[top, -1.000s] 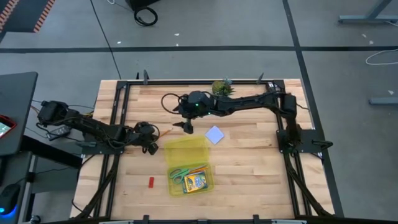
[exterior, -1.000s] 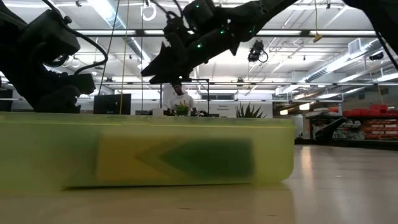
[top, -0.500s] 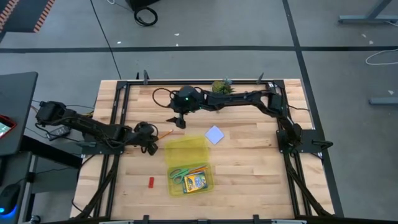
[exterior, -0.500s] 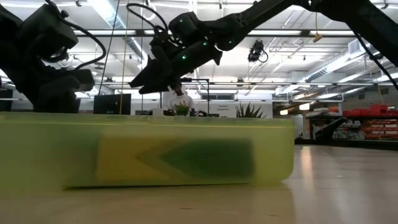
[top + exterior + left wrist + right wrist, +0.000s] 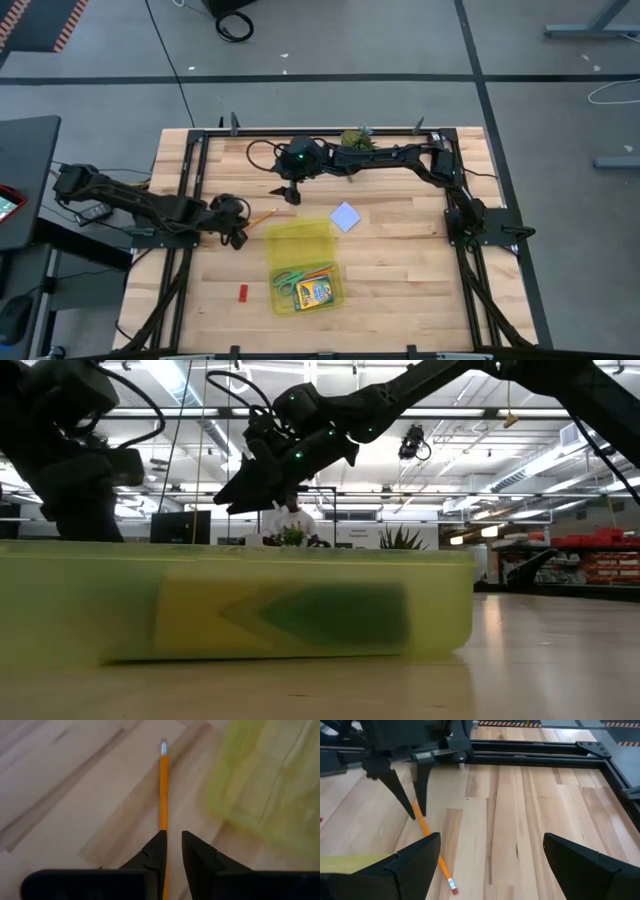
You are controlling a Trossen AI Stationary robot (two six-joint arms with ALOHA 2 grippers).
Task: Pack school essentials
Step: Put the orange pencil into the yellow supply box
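On the wooden table (image 5: 400,270), left fingers (image 5: 170,851) stand narrowly astride the pencil (image 5: 163,790); off-centre, it may roll away. Right fingers (image 5: 490,855) hover wide at 12 o'clock.

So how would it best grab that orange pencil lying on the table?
Across its thin shaft, from above. The orange pencil lies flat on the wooden table, beside the yellow case, so only its two long sides are free to pinch. The left gripper already straddles the shaft near one end, its fingers slightly apart.

Potted plant (image 5: 356,139), yellow case (image 5: 303,264)
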